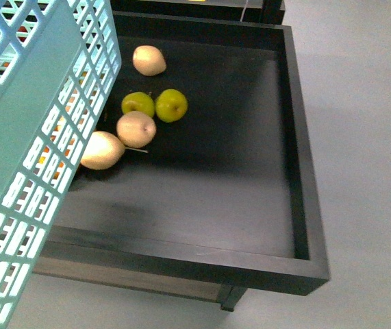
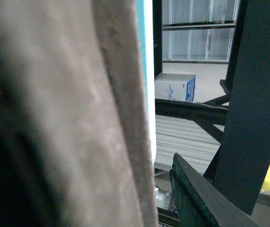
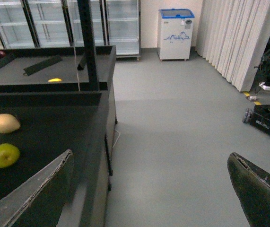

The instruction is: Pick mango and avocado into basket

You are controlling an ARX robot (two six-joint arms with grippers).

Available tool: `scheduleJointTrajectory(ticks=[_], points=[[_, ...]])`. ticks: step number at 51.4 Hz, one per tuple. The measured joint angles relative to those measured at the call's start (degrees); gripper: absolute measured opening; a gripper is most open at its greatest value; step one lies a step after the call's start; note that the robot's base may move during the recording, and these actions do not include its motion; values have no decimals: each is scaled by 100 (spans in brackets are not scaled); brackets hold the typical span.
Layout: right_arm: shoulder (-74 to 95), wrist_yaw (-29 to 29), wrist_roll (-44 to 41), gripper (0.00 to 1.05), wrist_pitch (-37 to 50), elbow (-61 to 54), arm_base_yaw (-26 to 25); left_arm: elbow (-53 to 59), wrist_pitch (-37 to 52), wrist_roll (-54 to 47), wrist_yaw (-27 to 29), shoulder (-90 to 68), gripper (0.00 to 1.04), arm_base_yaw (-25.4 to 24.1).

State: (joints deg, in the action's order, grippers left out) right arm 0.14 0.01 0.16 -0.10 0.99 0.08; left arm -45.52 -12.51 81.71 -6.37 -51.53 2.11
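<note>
At far left of the front view, the basket (image 1: pixel 24 137) hangs tilted over the left edge of the black tray (image 1: pixel 301 171). If it swings, I judge it could knock the pale fruits (image 1: pixel 136 129) just beside it and set them rolling. I cannot tell my left gripper's state, as the brown-grey handle (image 2: pixel 68 113) fills its wrist view. The two green apples (image 1: pixel 171 105) risk being mistaken for avocado. Neither avocado nor mango is confirmed; a small yellow object (image 3: pixel 55 80) lies on the farther table. My right gripper (image 3: pixel 150 156) stands wide and empty. The chest freezer (image 3: pixel 175 33) carries a blue logo, but no writing is legible.
</note>
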Motion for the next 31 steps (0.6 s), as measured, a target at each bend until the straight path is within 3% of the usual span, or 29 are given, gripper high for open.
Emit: scheduleJointTrajectory(ticks=[31], points=[[2, 7, -2, 96, 2, 0, 0, -9, -2, 4, -4, 2, 29, 0]])
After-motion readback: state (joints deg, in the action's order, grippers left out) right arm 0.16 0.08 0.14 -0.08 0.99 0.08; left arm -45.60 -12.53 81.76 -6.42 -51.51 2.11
